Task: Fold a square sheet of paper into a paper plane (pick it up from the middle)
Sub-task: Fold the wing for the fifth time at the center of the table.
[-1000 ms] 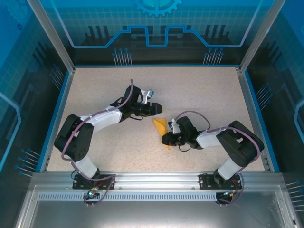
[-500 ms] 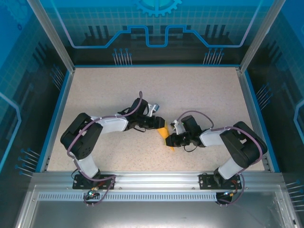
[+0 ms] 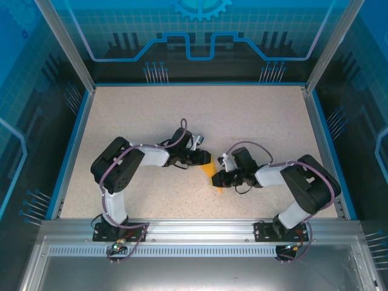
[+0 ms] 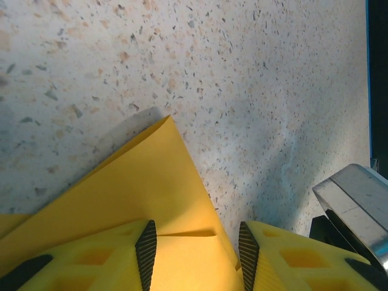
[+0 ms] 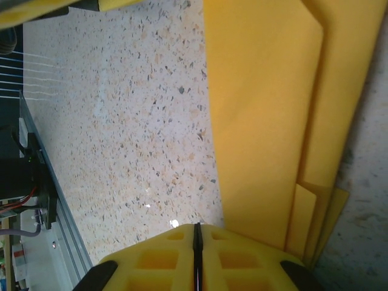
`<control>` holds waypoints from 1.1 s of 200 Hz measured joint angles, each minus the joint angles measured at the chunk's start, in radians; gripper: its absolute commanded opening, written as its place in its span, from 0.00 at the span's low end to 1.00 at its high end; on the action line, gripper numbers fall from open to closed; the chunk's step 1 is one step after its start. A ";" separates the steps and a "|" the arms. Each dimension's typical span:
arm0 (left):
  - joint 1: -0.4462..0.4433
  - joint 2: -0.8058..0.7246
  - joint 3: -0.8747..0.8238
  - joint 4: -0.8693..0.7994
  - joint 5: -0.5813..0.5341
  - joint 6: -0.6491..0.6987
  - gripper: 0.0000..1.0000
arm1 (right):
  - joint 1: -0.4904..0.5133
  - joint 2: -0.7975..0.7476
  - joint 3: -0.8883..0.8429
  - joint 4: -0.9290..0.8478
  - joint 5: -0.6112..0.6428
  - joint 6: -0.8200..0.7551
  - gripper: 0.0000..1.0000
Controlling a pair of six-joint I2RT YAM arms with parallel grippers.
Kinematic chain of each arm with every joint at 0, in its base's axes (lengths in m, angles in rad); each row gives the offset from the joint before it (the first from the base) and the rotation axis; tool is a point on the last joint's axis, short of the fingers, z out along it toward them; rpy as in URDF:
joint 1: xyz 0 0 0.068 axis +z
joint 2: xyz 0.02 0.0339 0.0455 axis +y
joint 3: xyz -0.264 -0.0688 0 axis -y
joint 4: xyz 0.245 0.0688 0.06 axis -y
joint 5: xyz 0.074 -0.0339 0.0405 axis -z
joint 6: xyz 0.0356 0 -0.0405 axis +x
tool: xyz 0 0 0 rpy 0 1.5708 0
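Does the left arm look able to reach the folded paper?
Likely yes: the left end effector is open astride the paper, nothing in between; the right end effector is shut at its near end.

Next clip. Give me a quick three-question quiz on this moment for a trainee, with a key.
1. True or false: the right claw has its fingers pressed together.
2. What lies between the pads of the left claw? A) a cable B) the folded paper C) a screw
3. In the top view, which claw sits at the paper's upper end?
Key: 1 true; 2 B; 3 the left claw.
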 measured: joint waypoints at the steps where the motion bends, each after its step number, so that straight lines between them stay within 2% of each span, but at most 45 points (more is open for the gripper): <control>1: 0.000 0.000 0.000 0.000 0.000 0.000 0.44 | 0.000 0.000 0.000 0.000 0.000 0.000 0.09; 169: 0.123 0.001 0.006 0.003 -0.018 0.064 0.45 | -0.017 0.010 0.000 0.002 -0.029 -0.015 0.08; 220: 0.122 -0.144 0.006 -0.063 -0.035 0.063 0.46 | -0.019 0.010 -0.013 0.032 -0.031 0.009 0.08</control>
